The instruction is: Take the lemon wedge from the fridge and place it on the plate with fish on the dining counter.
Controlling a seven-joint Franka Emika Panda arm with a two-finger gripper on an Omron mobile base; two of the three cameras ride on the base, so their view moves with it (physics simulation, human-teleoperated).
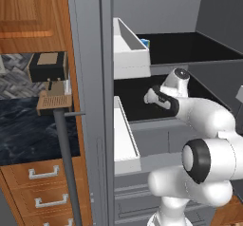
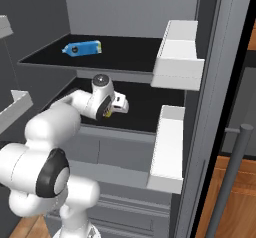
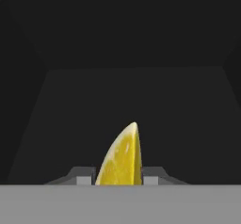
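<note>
Black shelves of the open fridge [image 2: 125, 114] surround my gripper [image 3: 117, 180]. Both fingertips [image 3: 84, 178] press the lemon wedge [image 3: 121, 157] from two sides, closed on it, so it stands upright between them above the middle shelf.

A kitchen: open fridge [image 1: 90, 101], wooden drawers [image 1: 42, 192], marbled dark worktop [image 1: 28, 130].

The wedge [image 3: 122, 157] is bright yellow against black shelves [image 2: 135, 107]. The fridge [image 1: 90, 101] is grey, its bins [image 2: 175, 57] white. A blue carton [image 2: 81, 48] lies on the upper shelf. The drawers [image 1: 42, 187] are orange-brown wood; the worktop [image 1: 28, 130] is dark with bluish marbling.
</note>
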